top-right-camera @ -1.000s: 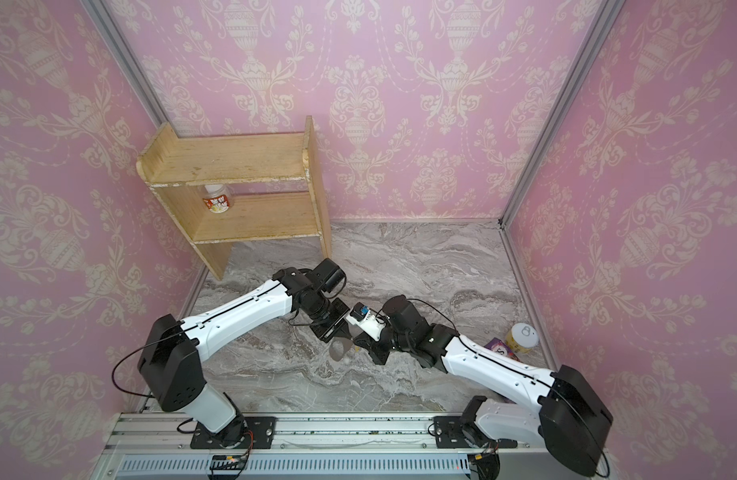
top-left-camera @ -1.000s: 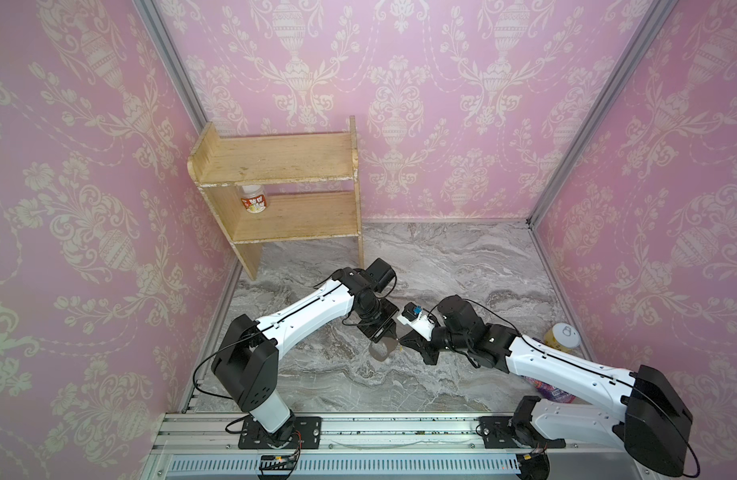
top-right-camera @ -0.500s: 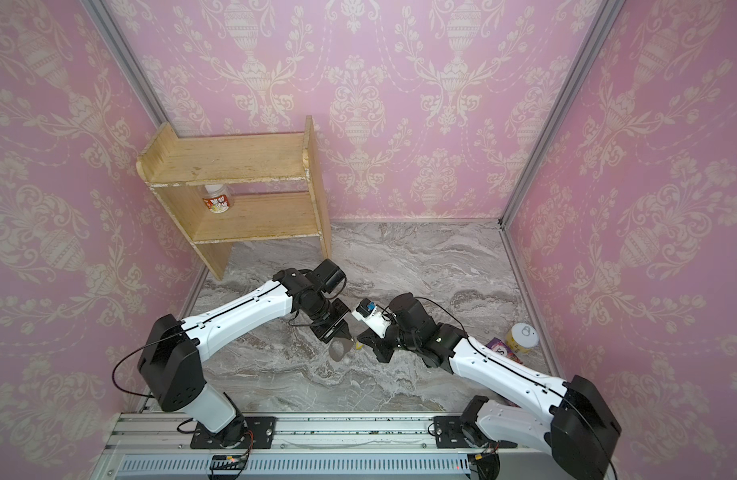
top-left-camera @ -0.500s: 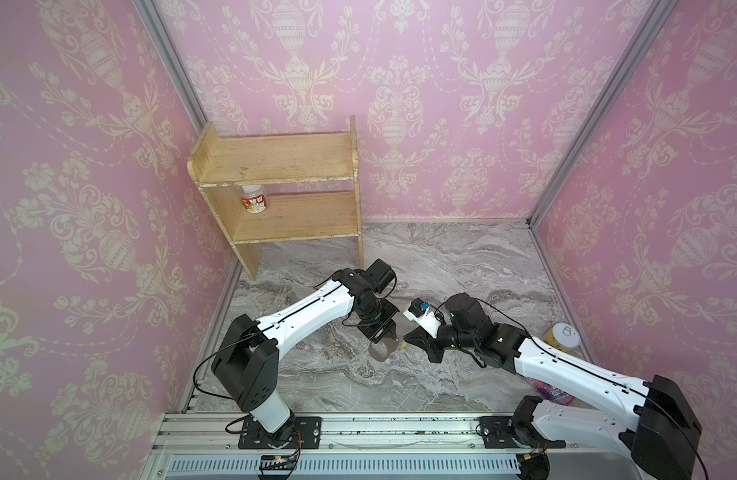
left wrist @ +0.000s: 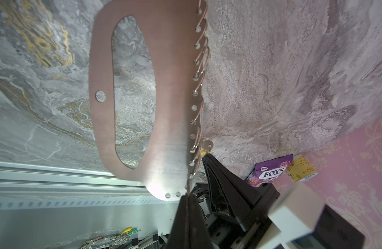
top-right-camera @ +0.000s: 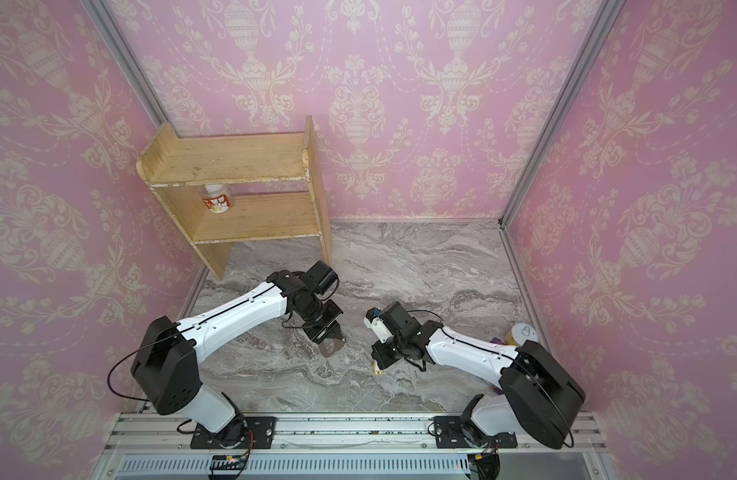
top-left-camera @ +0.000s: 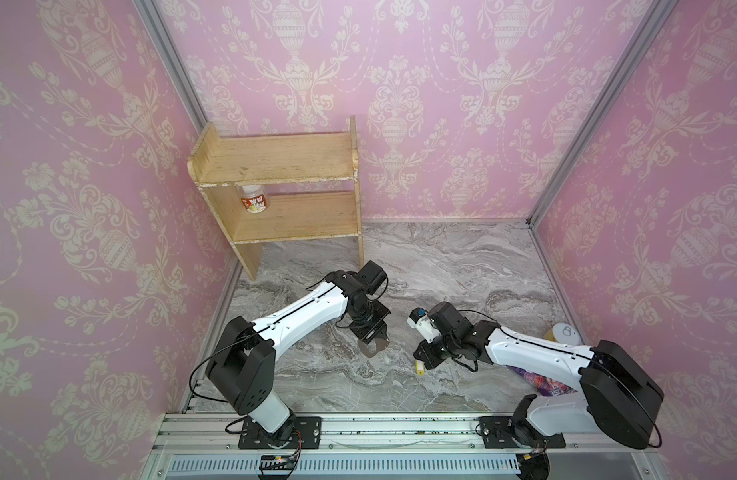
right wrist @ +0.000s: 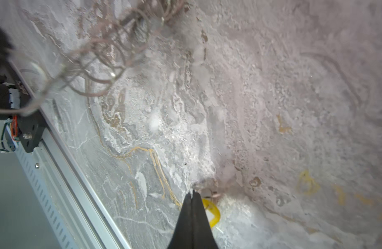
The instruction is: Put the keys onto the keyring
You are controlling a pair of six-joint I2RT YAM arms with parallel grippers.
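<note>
Starting nearest the front rail, the right gripper (right wrist: 193, 194) is hovering low over the tabletop (top-left-camera: 441, 266) with its jaws almost together. The keys (right wrist: 211, 212), yellow tag showing, are sitting just beside its fingertips; whether they are being pinched cannot be told. Farther in, the left gripper (left wrist: 187, 195) is clamping one end of the keyring (left wrist: 170, 86), apart from the keys. Risk: a marginal pinch is likely letting the key slip, and the small rings (left wrist: 199, 71) are leaving little tolerance for misalignment.
</note>
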